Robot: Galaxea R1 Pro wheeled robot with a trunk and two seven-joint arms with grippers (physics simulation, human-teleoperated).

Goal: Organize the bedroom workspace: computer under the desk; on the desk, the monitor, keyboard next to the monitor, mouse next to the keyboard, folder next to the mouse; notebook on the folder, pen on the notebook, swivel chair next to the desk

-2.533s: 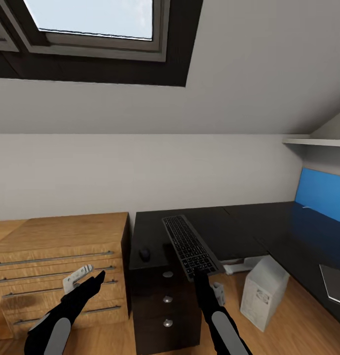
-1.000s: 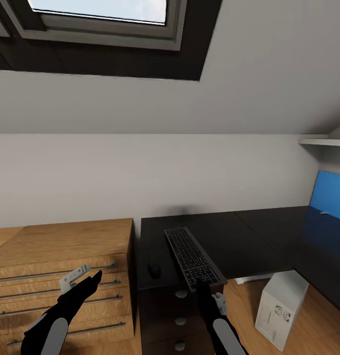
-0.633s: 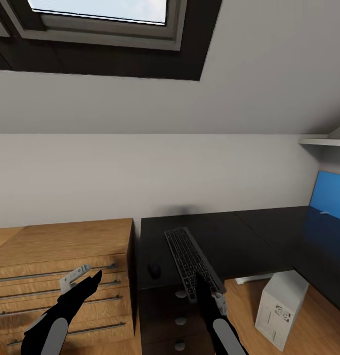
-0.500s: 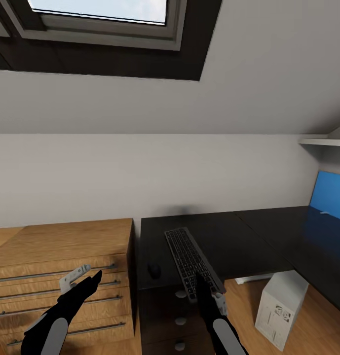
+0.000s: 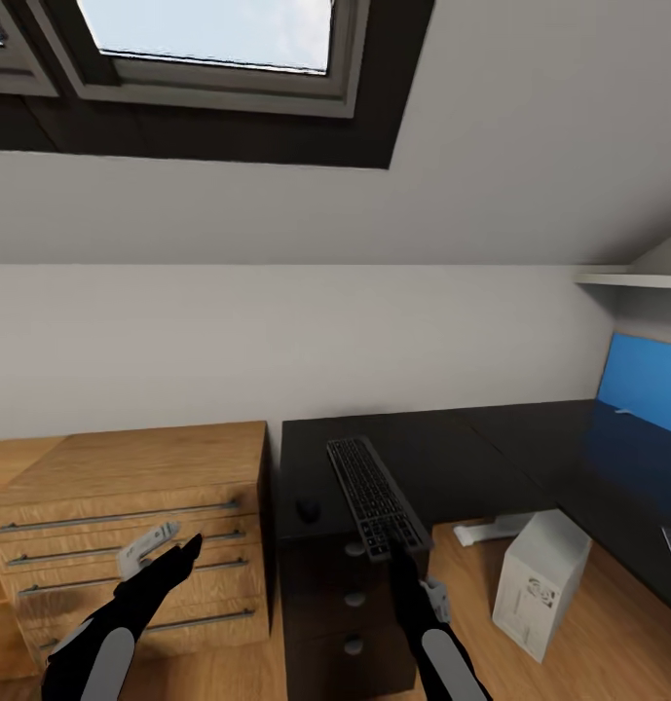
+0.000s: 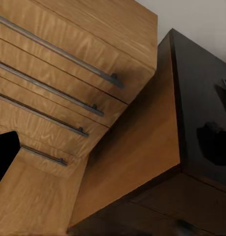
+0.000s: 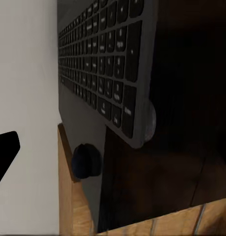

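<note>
Keyboard (image 5: 375,497) end-on at raised right hand (image 5: 397,557), overhanging desk (image 5: 452,458).

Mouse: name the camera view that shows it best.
Right wrist view: the mouse sits whole on the desk, left of the keyboard. The head view catches it small and dim; the left wrist view gives only a blurred dark shape.
</note>
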